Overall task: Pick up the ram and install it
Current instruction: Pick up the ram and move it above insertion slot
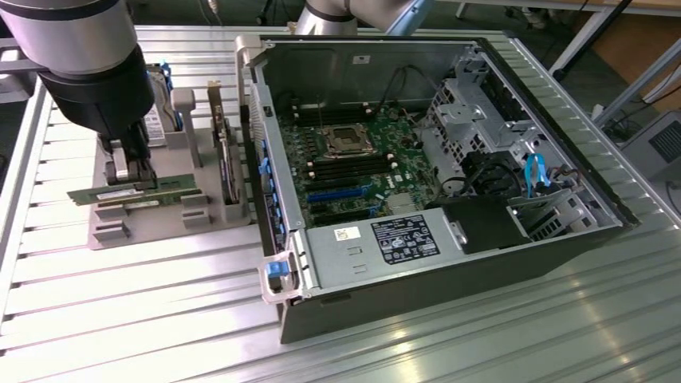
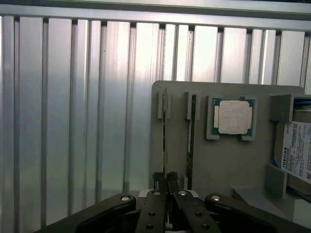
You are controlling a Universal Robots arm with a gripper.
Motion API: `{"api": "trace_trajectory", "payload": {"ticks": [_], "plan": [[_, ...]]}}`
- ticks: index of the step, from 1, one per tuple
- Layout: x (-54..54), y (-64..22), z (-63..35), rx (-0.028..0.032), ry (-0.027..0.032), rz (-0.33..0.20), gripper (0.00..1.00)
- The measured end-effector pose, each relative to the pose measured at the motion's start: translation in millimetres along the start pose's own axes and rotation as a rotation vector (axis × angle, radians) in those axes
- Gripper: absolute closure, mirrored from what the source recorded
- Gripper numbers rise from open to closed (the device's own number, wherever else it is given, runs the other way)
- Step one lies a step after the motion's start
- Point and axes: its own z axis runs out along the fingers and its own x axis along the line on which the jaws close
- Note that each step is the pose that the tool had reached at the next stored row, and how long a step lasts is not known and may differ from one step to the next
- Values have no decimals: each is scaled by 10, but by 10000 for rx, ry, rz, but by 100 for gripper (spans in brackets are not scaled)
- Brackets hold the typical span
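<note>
The ram (image 1: 165, 187) is a thin green stick with a white label, lying level just above the grey holder (image 1: 149, 227) at the exterior view's left. My gripper (image 1: 132, 188) comes down from above and is shut on the stick near its middle. In the wrist view the ram (image 2: 164, 138) shows edge-on as a thin line running away from the shut gripper (image 2: 166, 183). A second green stick (image 2: 192, 131) stands in the neighbouring slot of the holder (image 2: 218, 165).
The open computer case (image 1: 426, 263) lies to the exterior view's right, with its motherboard (image 1: 356, 171) and long black memory slots (image 1: 335, 166) exposed. On the holder sit a square silver processor chip (image 2: 233, 117) and a labelled hard drive (image 2: 297, 151). Ribbed aluminium table (image 1: 139, 319) surrounds everything.
</note>
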Motion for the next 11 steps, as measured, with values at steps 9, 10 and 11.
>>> {"api": "trace_trajectory", "payload": {"ticks": [9,10,11], "plan": [[1,0,-74,0,0,1,88],[1,0,-81,0,0,0,88],[1,0,-94,0,0,0,88]]}}
